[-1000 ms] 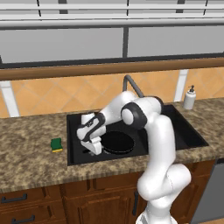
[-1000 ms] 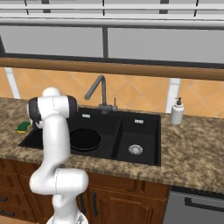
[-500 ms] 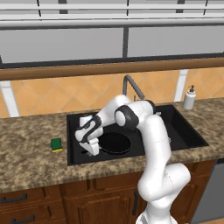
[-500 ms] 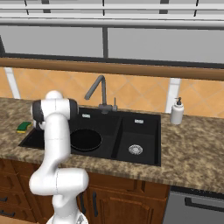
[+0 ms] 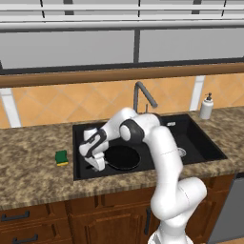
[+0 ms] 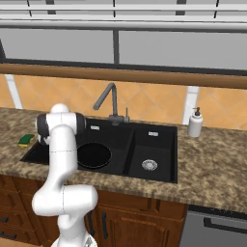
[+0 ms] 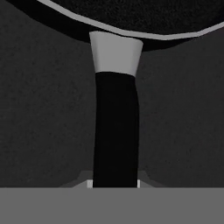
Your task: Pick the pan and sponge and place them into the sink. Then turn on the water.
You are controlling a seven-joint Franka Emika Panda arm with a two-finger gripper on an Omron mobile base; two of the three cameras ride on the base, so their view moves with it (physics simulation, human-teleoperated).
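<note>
Gripper (image 5: 96,161) clamped on the pan (image 5: 123,157) handle, low in the sink (image 5: 200,143); sponge (image 5: 61,157) waits on the granite counter (image 5: 33,167) left of the sink. From the right, faucet (image 6: 108,100) stands behind it. Hand view: handle (image 7: 116,131) between the jaws; next, probably release and fetch the sponge

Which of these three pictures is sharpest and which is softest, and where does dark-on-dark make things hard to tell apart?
Left base view: soft and coarse; the pan nearly merges with the black sink, while the sponge stands out. Right base view: crisper, evenly lit, no glare; the pan's rim is clearer. Hand view: sharp close-up; the black pan handle against the dark basin floor, only its grey collar contrasts.
</note>
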